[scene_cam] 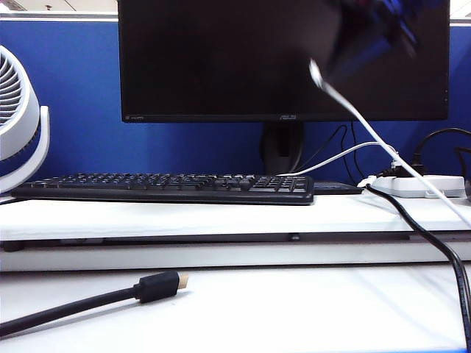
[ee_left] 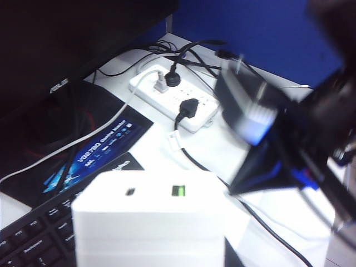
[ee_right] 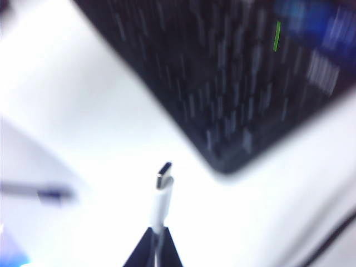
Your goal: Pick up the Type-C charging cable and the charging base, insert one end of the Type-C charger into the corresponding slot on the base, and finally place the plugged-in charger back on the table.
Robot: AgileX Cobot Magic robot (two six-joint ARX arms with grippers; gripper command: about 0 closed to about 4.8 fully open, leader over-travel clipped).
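White desk: right gripper (ee_right: 158,245) clenched on thin white Type-C charging cable (ee_right: 160,203), plug forward; left gripper, unseen, apparently holds white rectangular charging base (ee_left: 149,222), oval slot (ee_left: 130,192) facing the approaching right arm.

We see the right gripper (ee_right: 158,245) in its own wrist view as two dark fingertips pressed together around the Type-C charging cable (ee_right: 160,203), whose plug sticks out past them. In the exterior view that arm is a dark, blurred mass high on the right (scene_cam: 383,33) (too smeared to read its pose). The left gripper's fingers do not show in its wrist view; the charging base (ee_left: 147,222) fills the near edge there, apparently held.
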